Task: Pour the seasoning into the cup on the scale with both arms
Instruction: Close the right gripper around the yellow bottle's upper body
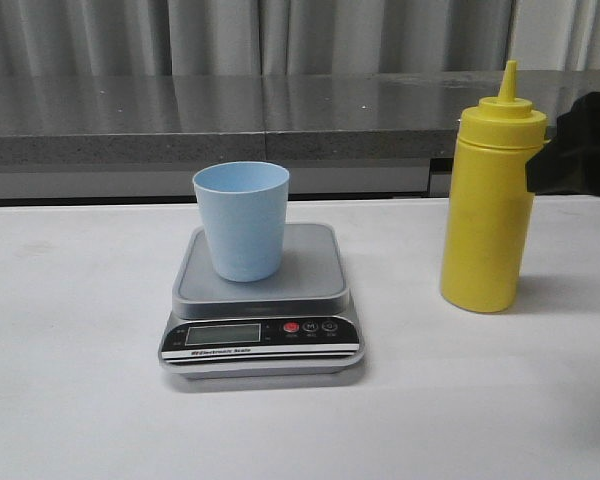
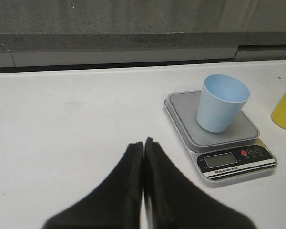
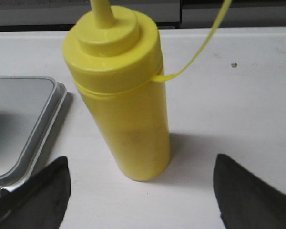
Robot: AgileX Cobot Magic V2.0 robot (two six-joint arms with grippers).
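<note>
white table (image 1: 70, 400), grey speckled ledge (image 1: 180, 120) behind, pale curtains (image 1: 130, 35)

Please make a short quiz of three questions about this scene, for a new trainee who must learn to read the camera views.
1. True or false: the cup stands upright on the scale.
2. Which gripper has its fingers spread on both sides of the seasoning bottle? A) left gripper B) right gripper C) neither
3. Fill in: the left gripper's fingers are pressed ____ and hold nothing.

Key
1. True; the cup stands on the grey platform, behind the display.
2. B; the right wrist view shows one finger on each side, not touching the bottle.
3. together
</note>
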